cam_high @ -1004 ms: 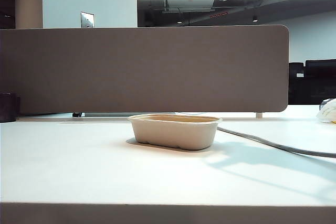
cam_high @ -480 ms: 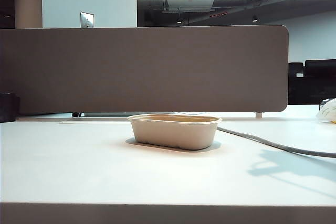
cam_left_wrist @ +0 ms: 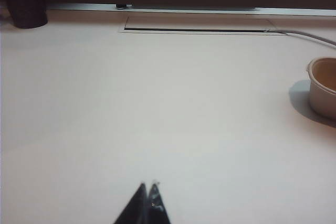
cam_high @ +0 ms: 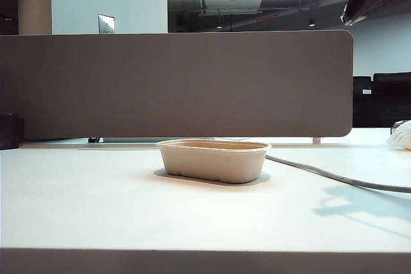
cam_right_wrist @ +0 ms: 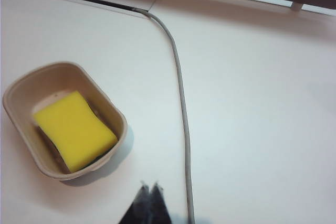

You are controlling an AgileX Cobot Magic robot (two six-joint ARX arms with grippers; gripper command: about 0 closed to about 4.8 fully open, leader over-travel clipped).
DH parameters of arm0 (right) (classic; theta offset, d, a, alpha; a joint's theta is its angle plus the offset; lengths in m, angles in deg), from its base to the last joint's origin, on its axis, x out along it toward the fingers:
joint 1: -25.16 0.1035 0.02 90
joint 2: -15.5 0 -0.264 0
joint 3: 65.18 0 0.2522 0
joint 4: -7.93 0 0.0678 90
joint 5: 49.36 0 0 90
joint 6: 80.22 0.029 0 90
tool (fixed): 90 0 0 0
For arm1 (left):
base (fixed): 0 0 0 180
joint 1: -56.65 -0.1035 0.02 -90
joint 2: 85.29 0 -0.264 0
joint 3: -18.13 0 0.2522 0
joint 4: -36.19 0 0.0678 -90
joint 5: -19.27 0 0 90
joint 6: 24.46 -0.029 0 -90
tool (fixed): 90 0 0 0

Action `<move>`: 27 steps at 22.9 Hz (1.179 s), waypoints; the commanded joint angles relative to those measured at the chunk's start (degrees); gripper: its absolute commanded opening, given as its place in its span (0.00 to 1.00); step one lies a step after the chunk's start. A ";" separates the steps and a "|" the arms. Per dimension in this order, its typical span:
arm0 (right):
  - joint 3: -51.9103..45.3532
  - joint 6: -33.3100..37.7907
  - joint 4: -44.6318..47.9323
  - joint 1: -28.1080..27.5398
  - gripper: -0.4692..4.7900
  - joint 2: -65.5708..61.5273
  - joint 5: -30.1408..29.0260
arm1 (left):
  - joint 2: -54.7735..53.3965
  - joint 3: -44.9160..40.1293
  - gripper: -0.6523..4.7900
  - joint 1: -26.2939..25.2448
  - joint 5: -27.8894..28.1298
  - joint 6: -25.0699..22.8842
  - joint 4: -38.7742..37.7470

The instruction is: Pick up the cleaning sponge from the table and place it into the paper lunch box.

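The white tabletop [cam_high: 96, 210] is stretching across the whole exterior view, with the tall grey-brown partition panel [cam_high: 173, 85] standing along its far edge. A grey cable [cam_right_wrist: 180, 98] is running over the tabletop from the slot near the panel, passing just beside the paper lunch box [cam_high: 213, 160] at about its 3 o'clock side in the exterior view. The lunch box is sitting near the middle of the tabletop, upright, and the cleaning sponge [cam_right_wrist: 74, 130] is lying inside it, yellow face up (a dark layer is showing just under its edge), filling most of the tray floor. A dark cup-like object [cam_left_wrist: 26, 3] is standing well apart, near the panel at the 9 o'clock end. The right tool [cam_right_wrist: 148, 188] is hanging above the tabletop, fingers pressed together and holding nothing, with the lunch box toward its 10 o'clock. The left tool [cam_left_wrist: 148, 187] is hovering over bare tabletop, its fingertips closed together and empty, the lunch box well off at 2 o'clock.
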 commanded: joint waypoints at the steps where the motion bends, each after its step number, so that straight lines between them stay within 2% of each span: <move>1: 0.20 0.17 0.61 0.02 0.07 0.17 0.09 | -0.09 0.04 0.11 -0.04 -0.20 -0.04 0.31; 10: 0.15 0.17 -1.18 -0.20 0.07 2.58 0.33 | -0.09 0.04 0.11 -0.04 -0.20 -0.04 0.31; 12: -1.88 -5.05 1.27 -0.46 0.07 7.19 0.28 | -0.09 0.04 0.11 -0.04 -0.13 -0.04 0.33; 13: -5.29 -8.20 3.85 -1.66 0.07 11.58 0.07 | -0.09 0.04 0.11 -0.04 -0.15 -0.04 0.31; 14: -7.19 -8.24 5.11 -2.51 0.07 13.86 0.11 | -0.09 0.04 0.11 -0.04 -0.15 -0.04 0.33; 17: -20.22 -6.29 10.23 -11.87 0.07 29.16 -0.31 | -0.09 0.04 0.11 -0.07 -0.17 -0.04 0.28; 23: -32.81 -4.66 14.05 -21.73 0.07 43.71 -0.59 | -0.09 0.04 0.11 -0.07 -0.02 -0.04 0.28; 27: -39.04 -4.66 14.40 -25.75 0.07 50.58 -3.65 | -0.09 0.04 0.11 -0.07 -0.09 -0.04 0.31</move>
